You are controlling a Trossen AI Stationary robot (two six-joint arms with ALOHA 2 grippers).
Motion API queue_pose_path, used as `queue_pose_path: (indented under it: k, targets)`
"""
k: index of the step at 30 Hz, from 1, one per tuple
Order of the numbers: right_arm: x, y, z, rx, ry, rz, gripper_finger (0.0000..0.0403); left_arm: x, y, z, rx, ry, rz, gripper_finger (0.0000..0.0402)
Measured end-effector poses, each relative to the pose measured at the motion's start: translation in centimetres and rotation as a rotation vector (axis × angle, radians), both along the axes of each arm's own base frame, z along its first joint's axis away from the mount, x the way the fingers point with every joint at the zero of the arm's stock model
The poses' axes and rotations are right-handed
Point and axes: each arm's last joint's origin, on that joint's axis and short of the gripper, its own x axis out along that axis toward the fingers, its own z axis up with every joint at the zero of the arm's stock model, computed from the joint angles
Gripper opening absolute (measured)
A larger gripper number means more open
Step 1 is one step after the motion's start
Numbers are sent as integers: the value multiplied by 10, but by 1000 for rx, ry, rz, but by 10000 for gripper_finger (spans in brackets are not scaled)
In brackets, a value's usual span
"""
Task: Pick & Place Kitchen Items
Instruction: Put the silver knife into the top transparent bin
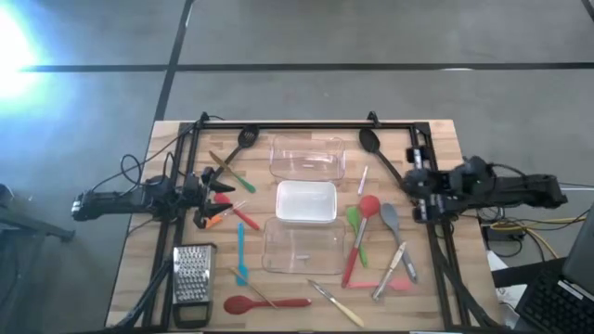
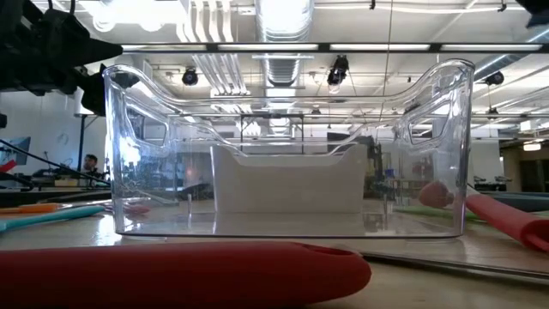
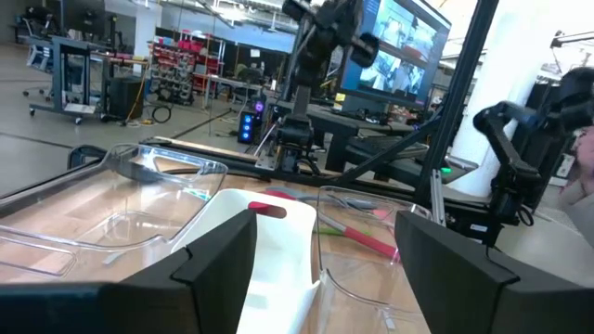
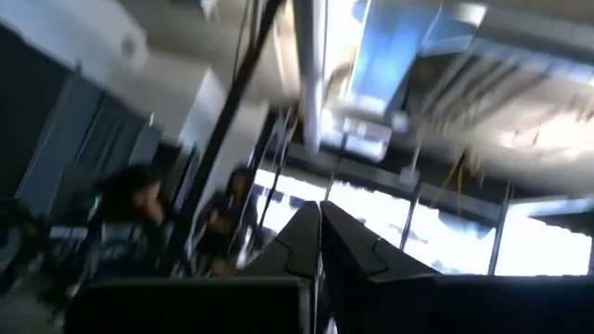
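Kitchen items lie flat on the wooden table (image 1: 139, 232): a black slotted spoon (image 1: 243, 144) and black ladle (image 1: 371, 141) at the far side, a red spoon (image 1: 264, 302) and a wood-handled tool (image 1: 336, 302) near the front, and red (image 1: 364, 218), green (image 1: 355, 223) and grey (image 1: 392, 223) utensils and metal tongs (image 1: 394, 274) at the right. My left gripper (image 3: 325, 269) is open and level at the left, above small orange and red tools (image 1: 218, 215), with nothing between its fingers. My right gripper (image 4: 318, 223) is shut and empty, raised at the right, tilted upward.
Three tubs stand in a row down the middle: far (image 1: 306, 156) clear, middle (image 1: 306, 202) white, near (image 1: 297, 246) clear. A steel box grater (image 1: 192, 278) lies at the front left beside a teal tool (image 1: 240, 250). A black frame (image 1: 306, 125) borders the table's far side.
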Motion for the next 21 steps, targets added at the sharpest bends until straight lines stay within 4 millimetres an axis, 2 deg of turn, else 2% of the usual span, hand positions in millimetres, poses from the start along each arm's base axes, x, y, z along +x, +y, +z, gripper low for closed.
queue_pose_path:
  k: [3,5,9,11,16,21]
  targets:
    - [18,-2,19,43,172,-38,8,0,0,0,0,0,0,262]
    - [28,-5,27,88,340,-142,8,0,0,0,0,0,0,262]
    - [39,-15,24,197,729,-487,8,0,0,0,0,0,0,262]
    - [40,-18,22,269,866,-587,8,0,0,0,0,-1,0,262]
    - [48,-7,25,364,1014,-489,8,0,0,0,0,-1,0,262]
    - [58,17,34,283,1032,-419,8,0,0,0,0,0,0,262]
